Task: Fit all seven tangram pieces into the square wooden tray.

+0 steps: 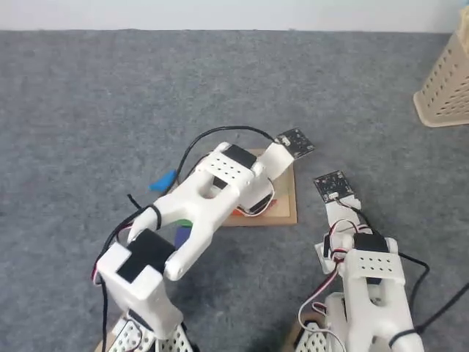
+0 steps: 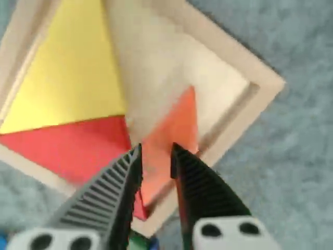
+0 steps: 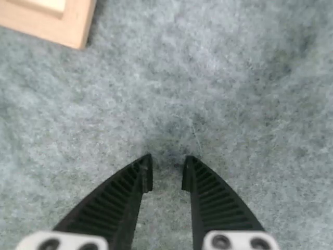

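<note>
**Hovering over the orange piece in the tray**

Lying farthest left on the grey, carpet-like worktop (image 1: 88, 110) is a blue piece (image 1: 163, 181), well outside the tray. Just right of it and nearer the arm bases, a purple piece (image 1: 180, 237) and a green piece (image 1: 187, 223) peek out from under the left arm (image 1: 212, 198), also on the worktop, beside the tray's near-left side.

The left arm stretches from the lower left up and across the square wooden tray (image 1: 286, 213), covering most of it in the high view. In its wrist view the left hand (image 2: 156, 156) is low over the tray, its two fingers a narrow gap apart and clamped on nothing. Three pieces lie flat inside the tray. A yellow triangle (image 2: 73, 73) and a red triangle (image 2: 73, 148) meet edge to edge. An orange piece (image 2: 174, 130) sits beside the red one, against the tray's rim (image 2: 260, 88), directly beneath the fingertips. Bare wood shows between the yellow triangle and the orange piece.

To the right of the tray, the right arm (image 1: 370, 279) stands apart from it. The right hand (image 3: 166, 169) hangs over bare worktop with its fingers slightly parted and empty, and a corner of the tray (image 3: 52, 21) shows some way beyond it.

At the far right edge stands a cream perforated block (image 1: 447, 81).
</note>
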Tool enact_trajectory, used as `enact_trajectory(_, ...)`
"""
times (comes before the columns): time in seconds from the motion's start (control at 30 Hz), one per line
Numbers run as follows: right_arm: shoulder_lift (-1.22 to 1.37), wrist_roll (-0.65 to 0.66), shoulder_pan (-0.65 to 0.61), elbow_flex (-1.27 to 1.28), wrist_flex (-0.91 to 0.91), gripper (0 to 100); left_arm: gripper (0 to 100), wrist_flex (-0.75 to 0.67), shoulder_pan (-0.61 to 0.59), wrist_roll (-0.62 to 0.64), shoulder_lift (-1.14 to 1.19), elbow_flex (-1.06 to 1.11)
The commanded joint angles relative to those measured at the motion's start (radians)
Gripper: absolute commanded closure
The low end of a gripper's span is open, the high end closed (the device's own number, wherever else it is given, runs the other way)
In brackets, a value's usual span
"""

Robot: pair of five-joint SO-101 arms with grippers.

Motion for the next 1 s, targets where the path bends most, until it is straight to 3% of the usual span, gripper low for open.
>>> enact_trajectory(0.0,-0.03,0.009,0.019,0.0,-0.019,89.6,92,0.006,-0.02,-0.037,-0.071,0.05)
enact_trajectory(0.4,-0.03,0.009,0.019,0.0,-0.019,89.6,92,0.0,-0.103,-0.091,-0.091,0.101)
enact_trajectory(0.67,-0.03,0.009,0.019,0.0,-0.019,89.6,92,0.0,-0.095,-0.081,-0.272,0.137)
enact_trajectory(0.97,-0.03,0.009,0.018,0.0,-0.019,89.6,86,-0.008,0.038,-0.02,-0.213,0.022)
